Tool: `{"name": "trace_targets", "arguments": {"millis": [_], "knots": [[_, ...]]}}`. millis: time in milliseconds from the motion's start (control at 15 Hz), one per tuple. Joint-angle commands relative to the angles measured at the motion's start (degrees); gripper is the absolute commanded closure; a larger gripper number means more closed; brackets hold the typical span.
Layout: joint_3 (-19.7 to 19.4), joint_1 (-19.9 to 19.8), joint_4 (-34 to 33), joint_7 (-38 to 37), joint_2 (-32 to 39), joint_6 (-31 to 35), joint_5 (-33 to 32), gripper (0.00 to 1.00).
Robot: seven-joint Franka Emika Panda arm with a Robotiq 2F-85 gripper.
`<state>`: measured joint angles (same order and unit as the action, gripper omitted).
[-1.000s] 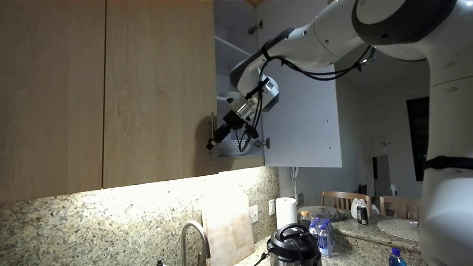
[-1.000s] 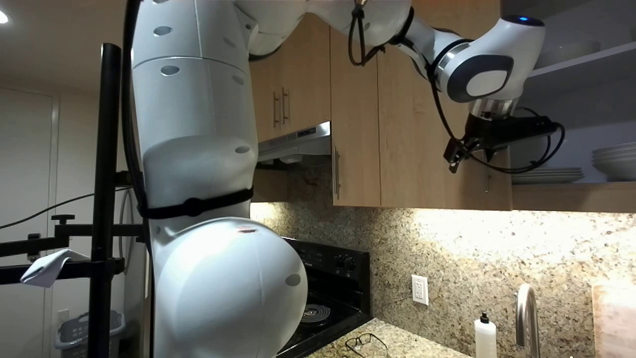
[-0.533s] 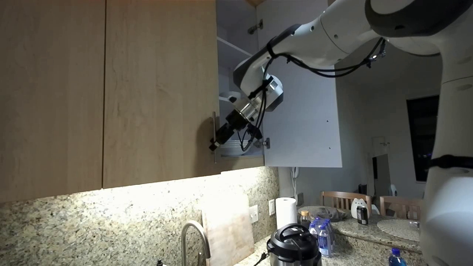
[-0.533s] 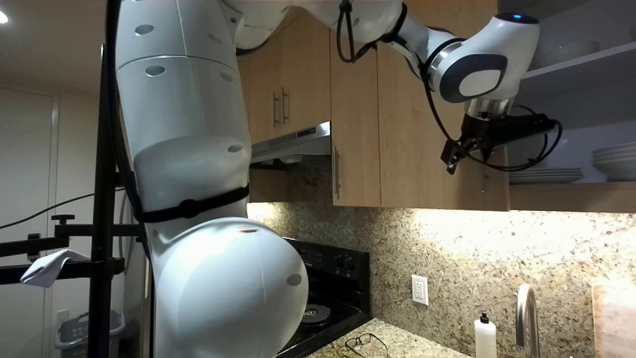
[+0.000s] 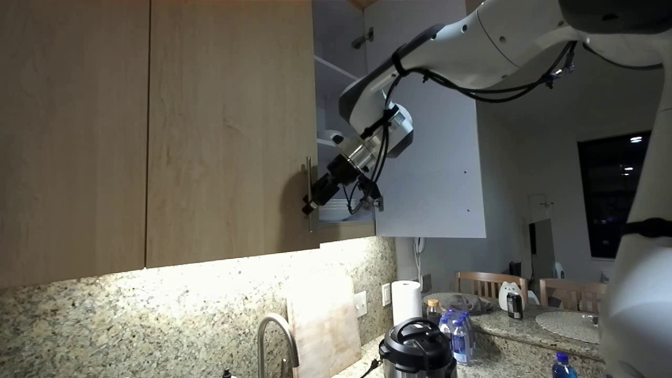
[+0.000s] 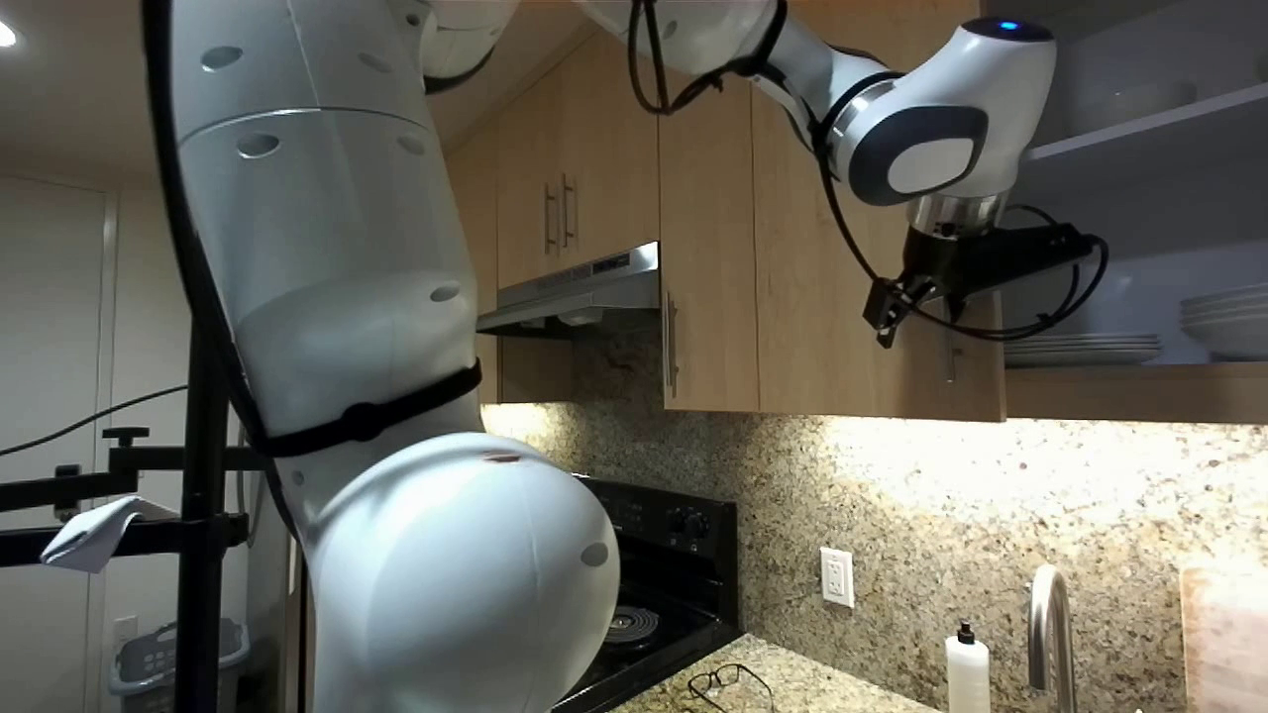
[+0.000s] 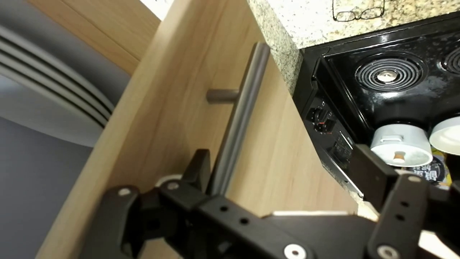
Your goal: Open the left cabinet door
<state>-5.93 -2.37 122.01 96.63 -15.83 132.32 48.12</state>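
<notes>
- Cutting board (image 5: 325, 325) propped against the granite backsplash (image 5: 199, 315), near the curved steel faucet (image 6: 1040, 629)
- Black-lidded cooker (image 5: 418, 349) standing in front of the paper towel roll (image 5: 407, 303), blue-capped bottles (image 5: 460, 338) close beside
- Black can (image 5: 515, 305) standing on the raised counter (image 5: 504, 326), wooden chairs (image 5: 491, 276) behind
- White soap bottle (image 6: 968, 675) near the faucet
- Eyeglasses (image 7: 357, 17) lying beside the black stove (image 7: 391, 104)
- Lidded white pot (image 7: 393, 145) near a coil burner (image 7: 388, 75), second white vessel (image 7: 449, 135) just beside
- Plates (image 6: 1085, 350) stacked below a shelf (image 6: 1154, 121), near stacked bowls (image 6: 1230, 327)
- Range hood (image 6: 584, 285) above the stove

L cab door (image 5: 231, 131) is lt brn, wood-grained; handle (image 7: 239, 122) silver; gripper (image 7: 282, 158) blk; arm (image 6: 337, 228) wht w/ blk straps (image 6: 367, 421); stove (image 7: 395, 108) blk; backsplash (image 5: 184, 310) speckled tan & gry.
</notes>
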Motion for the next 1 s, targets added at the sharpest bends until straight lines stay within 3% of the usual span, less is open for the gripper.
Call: {"name": "trace_targets", "arguments": {"millis": [0,933], "knots": [[0.57,2.94,8.47,1.3,-5.94,0.83,2.6,0.0],[2.14,6.9,19.36,-3.62,-14.95,13.1,6.06,0.0]]}}
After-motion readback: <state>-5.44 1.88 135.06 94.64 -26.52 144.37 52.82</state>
